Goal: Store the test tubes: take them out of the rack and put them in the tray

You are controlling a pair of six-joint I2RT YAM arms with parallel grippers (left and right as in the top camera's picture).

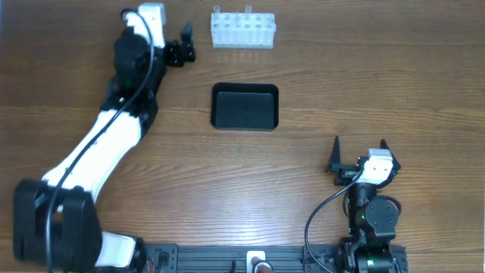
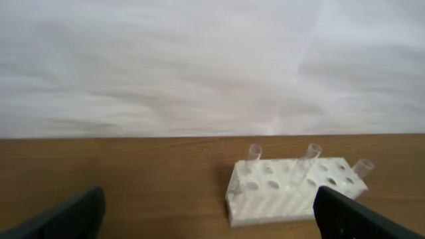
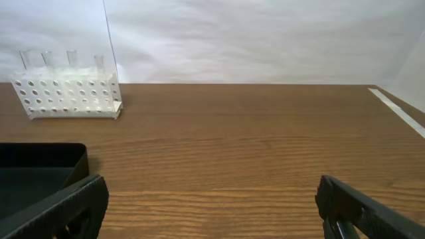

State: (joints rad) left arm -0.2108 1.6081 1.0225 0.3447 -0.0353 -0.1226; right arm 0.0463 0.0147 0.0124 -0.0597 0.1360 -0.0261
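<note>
Top view puts the test tubes [image 1: 248, 10] standing upright in the clear rack [image 1: 242, 33] at the far edge of the table [image 1: 394, 83], about midway across it. The rack's long axis runs across the table from the left arm's side to the right arm's side. Several tubes stand in it, their open rims above the rack's top. The exact count is hard to settle, as the views do not agree. The black tray [image 1: 245, 125] lies just on the near side of the rack, apart from it and with nothing in it, so no tube has been stored yet. The left gripper [image 1: 188, 42] is near the rack's short left-hand end and faces across the rack's length. Its jaws are spread wide and hold nothing. In its own wrist view the rack sits ahead of it and off-centre, nearer one finger than the other. The right gripper [image 1: 358, 152] is well apart, close to its own base, with the tray between it and the rack — it too is wide open and carries nothing. My judgement is that the left arm is plainly nearer and the first pick should fall to it. It would need to centre on the end tube and close across that tube's upright axis — not across the rack.
</note>
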